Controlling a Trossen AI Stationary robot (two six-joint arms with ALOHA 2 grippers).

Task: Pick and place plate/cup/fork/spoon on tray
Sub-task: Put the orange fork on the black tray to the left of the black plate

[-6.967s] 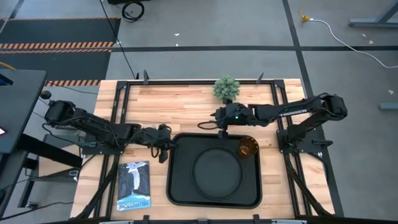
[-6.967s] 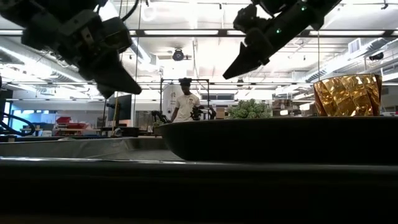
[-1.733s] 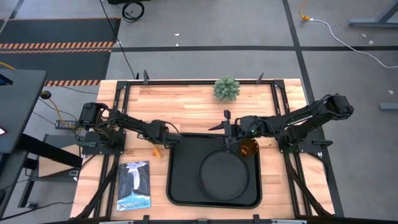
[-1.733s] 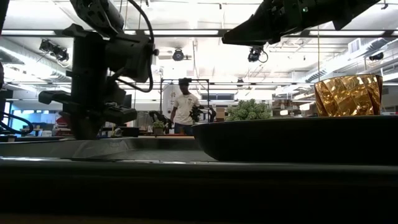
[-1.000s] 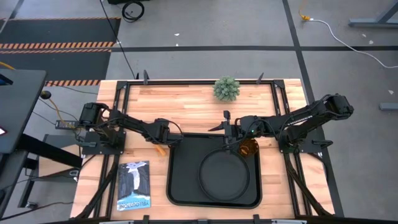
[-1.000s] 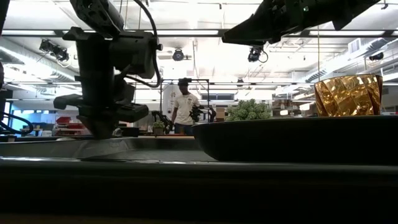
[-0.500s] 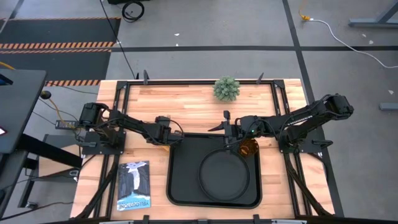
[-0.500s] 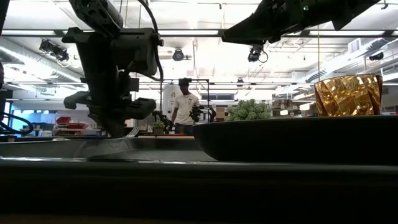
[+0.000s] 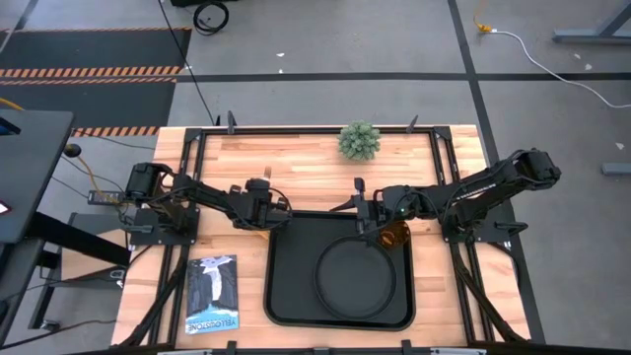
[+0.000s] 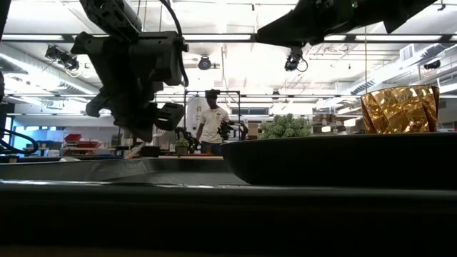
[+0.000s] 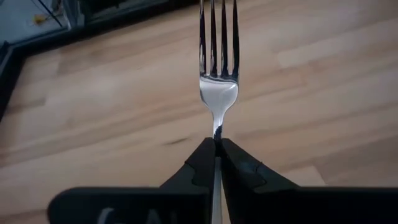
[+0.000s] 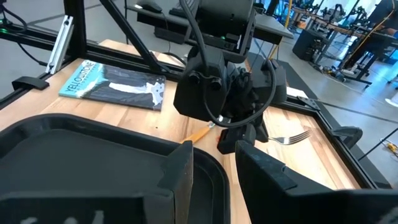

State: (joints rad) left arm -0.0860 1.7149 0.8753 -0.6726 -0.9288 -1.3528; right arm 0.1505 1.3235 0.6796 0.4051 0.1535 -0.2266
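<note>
The left pincer (image 9: 264, 209) is closed tight on the fork (image 11: 217, 74), pinching its thin neck just under the 4 silver tines. It holds the fork over the wooden tabletop (image 9: 296, 168), just beside the tray (image 9: 281, 296) at the tray's 10 o'clock corner. An orange handle (image 12: 198, 134) pokes out under that pincer.

The right pincer (image 9: 362, 215) hangs over the tray's far rim, at the plate's 12 o'clock. Its 2 fingers (image 12: 180, 177) are apart and hold nothing.

The plate (image 9: 355, 275) lies inside the tray. The cup (image 9: 393, 235) stands in the tray at the plate's 1 o'clock.

A small green plant (image 9: 359, 140) sits at the tabletop's 12 o'clock edge. A book (image 9: 212, 293) lies at the tray's 9 o'clock.
</note>
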